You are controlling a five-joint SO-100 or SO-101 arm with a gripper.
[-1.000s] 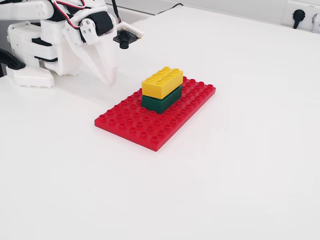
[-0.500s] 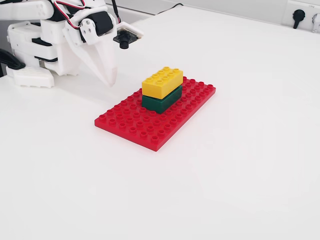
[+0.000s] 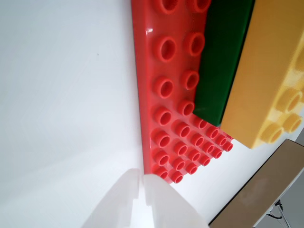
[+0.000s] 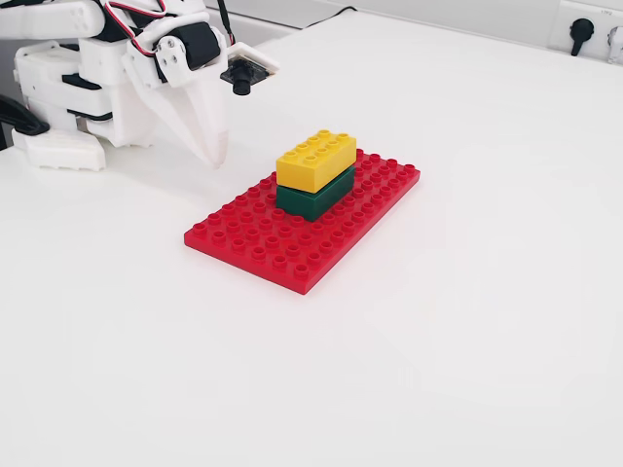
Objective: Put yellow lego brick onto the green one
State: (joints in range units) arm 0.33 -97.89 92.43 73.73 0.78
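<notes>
Nothing moves between these moments: on the red baseplate [image 4: 292,238] the green one [image 4: 313,199] carries the yellow lego brick [image 4: 315,159], so the stack looks done, while my gripper [image 4: 218,156] stays clenched, empty, beside.

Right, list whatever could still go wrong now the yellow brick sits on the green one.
1. In the fixed view the yellow lego brick sits on the green one slightly offset, so it may not be fully pressed on; a knock could pop it off.
2. The closed fingers hang low beside the red baseplate; swinging toward the stack rather than lifting first could clip it.
3. The baseplate lies loose on the smooth white table and could slide if bumped.
</notes>
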